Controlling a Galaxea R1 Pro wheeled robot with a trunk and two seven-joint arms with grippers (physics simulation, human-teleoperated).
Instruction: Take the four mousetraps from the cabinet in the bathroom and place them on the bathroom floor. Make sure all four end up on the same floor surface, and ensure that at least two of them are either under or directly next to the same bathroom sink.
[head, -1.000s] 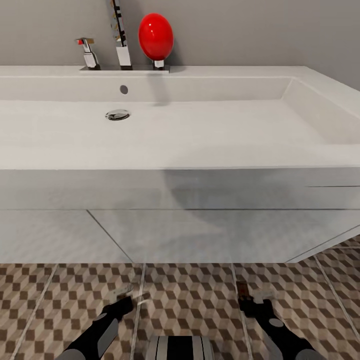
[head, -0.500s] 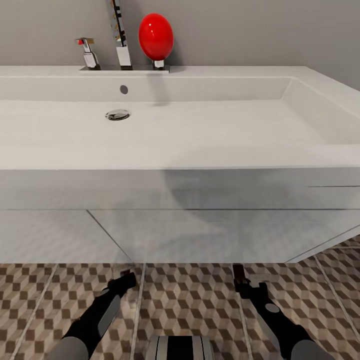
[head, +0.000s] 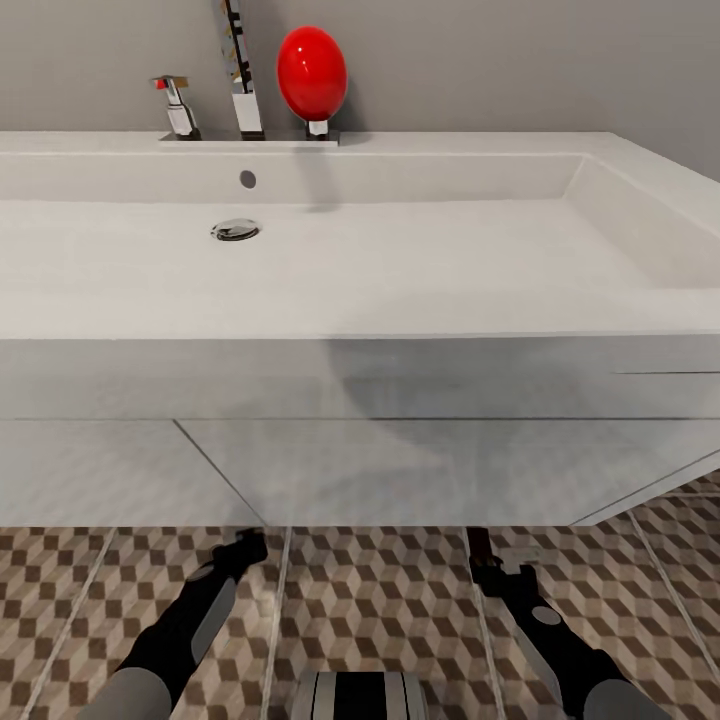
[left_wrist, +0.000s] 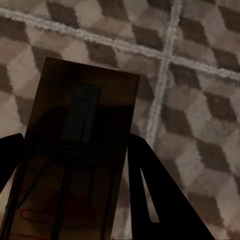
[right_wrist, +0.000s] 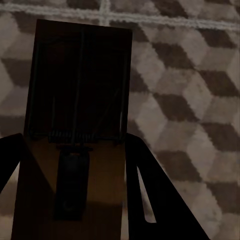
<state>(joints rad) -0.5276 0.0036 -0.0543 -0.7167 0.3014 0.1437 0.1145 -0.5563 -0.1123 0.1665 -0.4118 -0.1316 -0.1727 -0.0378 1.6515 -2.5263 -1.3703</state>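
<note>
Tan board, left: a mousetrap (left_wrist: 75, 165) sits clamped between the left gripper (left_wrist: 75, 200) fingers, long axis running out along them.
Right gripper (right_wrist: 75, 200): likewise closed on a second trap (right_wrist: 80, 125).
Height: both hang just over the bathroom floor (head: 380, 600).
Sink (head: 400, 250): directly ahead; its front edge overhangs both grippers.

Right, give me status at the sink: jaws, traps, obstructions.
Left gripper shut on a mousetrap. Right gripper shut on a second mousetrap. Both low over the bathroom floor, beside the sink unit. No obstruction seen.
</note>
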